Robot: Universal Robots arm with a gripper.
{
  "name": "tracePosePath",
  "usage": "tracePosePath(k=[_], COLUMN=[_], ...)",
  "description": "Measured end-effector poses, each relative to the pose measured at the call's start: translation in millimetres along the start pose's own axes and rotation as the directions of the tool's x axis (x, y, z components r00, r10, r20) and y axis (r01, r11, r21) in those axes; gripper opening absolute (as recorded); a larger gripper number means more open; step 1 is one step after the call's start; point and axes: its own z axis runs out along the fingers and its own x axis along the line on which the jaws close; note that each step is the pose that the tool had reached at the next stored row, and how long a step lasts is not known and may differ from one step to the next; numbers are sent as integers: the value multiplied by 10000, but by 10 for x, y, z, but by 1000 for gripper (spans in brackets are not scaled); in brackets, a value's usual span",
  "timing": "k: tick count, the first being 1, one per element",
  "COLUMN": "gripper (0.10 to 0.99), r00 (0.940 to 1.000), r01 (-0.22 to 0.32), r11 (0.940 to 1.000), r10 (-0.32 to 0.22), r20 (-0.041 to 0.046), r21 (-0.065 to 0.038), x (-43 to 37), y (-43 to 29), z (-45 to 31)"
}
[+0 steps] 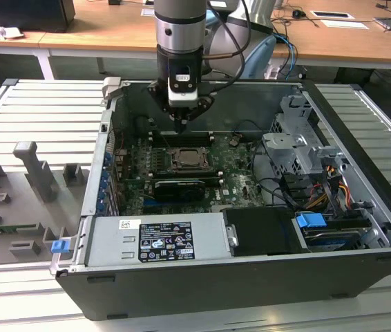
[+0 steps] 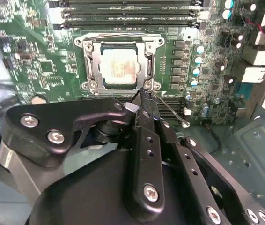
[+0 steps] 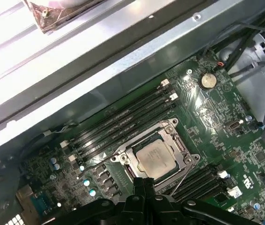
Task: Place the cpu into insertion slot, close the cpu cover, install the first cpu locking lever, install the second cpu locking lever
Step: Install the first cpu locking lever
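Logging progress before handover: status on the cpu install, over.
Gripper shut, at cpu cover corner. Cpu seated, cover down. One locking lever angled out beside gripper. Nothing in the way.

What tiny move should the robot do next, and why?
Probably press the shut gripper onto the thin locking lever that juts out loose from the insertion slot corner, right beside it. The cpu already lies in the slot with the cpu cover framing it.
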Motion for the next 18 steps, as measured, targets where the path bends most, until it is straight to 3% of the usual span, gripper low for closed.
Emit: tracePosePath(k=[2, 3, 5, 9, 18], gripper=[106, 106, 106, 106, 106], r00=[9981, 9940, 9875, 9681, 9423], r01=[609, 1094, 1572, 2504, 3342], r11=[9981, 9940, 9876, 9681, 9425], r10=[-609, -1094, -1572, -2504, -3342], r20=[-31, -55, -79, -124, -165], r21=[-4, -9, -17, -32, -51], x=[0, 0, 0, 0, 0], y=[0, -1, 0, 0, 0], z=[1, 2, 4, 5, 5])
